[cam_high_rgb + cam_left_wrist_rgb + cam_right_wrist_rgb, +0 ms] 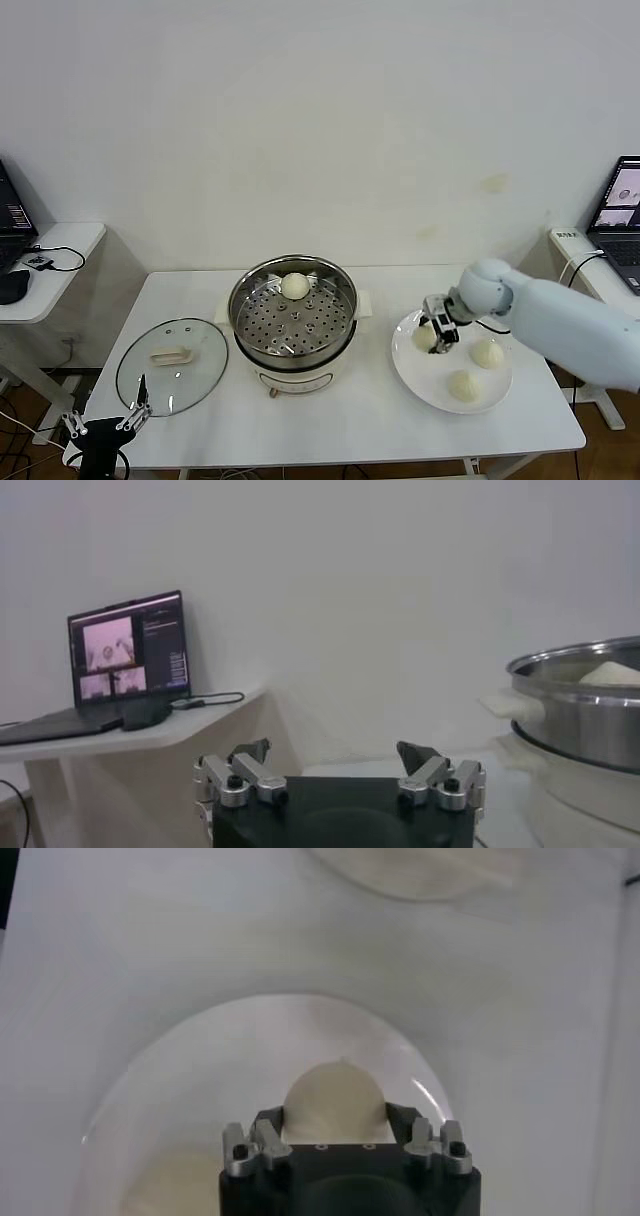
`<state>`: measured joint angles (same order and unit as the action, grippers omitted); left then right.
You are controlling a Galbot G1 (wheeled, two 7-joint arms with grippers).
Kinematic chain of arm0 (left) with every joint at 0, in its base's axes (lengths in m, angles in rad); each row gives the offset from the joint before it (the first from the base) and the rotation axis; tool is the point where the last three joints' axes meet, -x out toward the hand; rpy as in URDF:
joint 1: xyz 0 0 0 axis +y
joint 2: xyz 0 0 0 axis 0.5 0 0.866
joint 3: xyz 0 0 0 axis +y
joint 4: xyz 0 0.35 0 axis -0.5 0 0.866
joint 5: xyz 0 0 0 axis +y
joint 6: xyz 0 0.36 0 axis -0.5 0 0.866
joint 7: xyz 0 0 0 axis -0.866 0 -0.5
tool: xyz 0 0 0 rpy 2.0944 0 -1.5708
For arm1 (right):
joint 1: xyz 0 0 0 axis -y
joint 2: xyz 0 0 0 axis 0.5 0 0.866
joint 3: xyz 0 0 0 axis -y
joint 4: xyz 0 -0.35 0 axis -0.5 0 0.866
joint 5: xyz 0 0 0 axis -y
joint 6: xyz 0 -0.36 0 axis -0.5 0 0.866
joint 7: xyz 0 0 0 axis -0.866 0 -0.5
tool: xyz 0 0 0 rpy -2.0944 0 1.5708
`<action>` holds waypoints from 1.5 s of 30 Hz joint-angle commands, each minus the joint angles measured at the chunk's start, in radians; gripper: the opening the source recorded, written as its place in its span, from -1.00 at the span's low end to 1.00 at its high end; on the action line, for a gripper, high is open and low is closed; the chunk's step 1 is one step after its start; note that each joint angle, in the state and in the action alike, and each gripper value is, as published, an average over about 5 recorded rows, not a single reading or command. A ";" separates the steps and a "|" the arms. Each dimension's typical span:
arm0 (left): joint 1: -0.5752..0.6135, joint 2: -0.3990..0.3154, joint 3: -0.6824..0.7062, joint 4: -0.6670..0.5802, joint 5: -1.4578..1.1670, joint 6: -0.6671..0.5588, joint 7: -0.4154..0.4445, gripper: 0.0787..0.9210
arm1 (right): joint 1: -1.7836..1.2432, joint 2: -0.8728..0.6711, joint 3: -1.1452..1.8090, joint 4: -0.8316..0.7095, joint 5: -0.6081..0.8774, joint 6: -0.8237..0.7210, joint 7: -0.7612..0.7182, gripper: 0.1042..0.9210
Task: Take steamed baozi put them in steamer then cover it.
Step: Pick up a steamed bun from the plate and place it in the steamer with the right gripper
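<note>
On the white plate point(420, 380) right of the steamer point(292, 322): 3 baozi, right gripper point(438, 337) closed around the nearest bun point(426, 338); 1 baozi point(295, 286) inside steamer; cover point(171, 366) left of steamer; left gripper point(104, 424) spread wide beside cover

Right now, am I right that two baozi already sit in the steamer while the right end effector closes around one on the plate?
Not quite: the head view shows only one baozi in the steamer. The right end effector does close around one on the plate.
</note>
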<state>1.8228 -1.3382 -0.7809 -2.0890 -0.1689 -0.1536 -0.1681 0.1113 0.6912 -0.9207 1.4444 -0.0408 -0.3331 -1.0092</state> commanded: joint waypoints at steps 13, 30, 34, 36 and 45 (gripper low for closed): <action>-0.014 0.005 -0.001 -0.014 -0.014 0.000 -0.001 0.77 | 0.584 0.224 -0.279 0.107 0.425 -0.136 0.047 0.33; -0.032 0.003 -0.020 -0.024 -0.025 0.002 -0.001 0.77 | 0.366 0.585 -0.275 -0.105 0.514 -0.235 0.162 0.36; -0.035 0.005 -0.026 -0.021 -0.027 0.003 -0.001 0.77 | 0.317 0.643 -0.256 -0.184 0.505 -0.233 0.181 0.37; -0.036 0.005 -0.029 -0.017 -0.028 0.002 -0.001 0.77 | 0.304 0.669 -0.251 -0.212 0.503 -0.231 0.190 0.37; -0.046 0.003 -0.029 -0.009 -0.032 -0.001 -0.001 0.77 | 0.259 0.780 -0.228 -0.323 0.466 -0.235 0.219 0.37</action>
<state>1.7793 -1.3348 -0.8119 -2.1002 -0.2007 -0.1541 -0.1692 0.4403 1.3015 -1.1650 1.2737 0.4341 -0.5533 -0.8264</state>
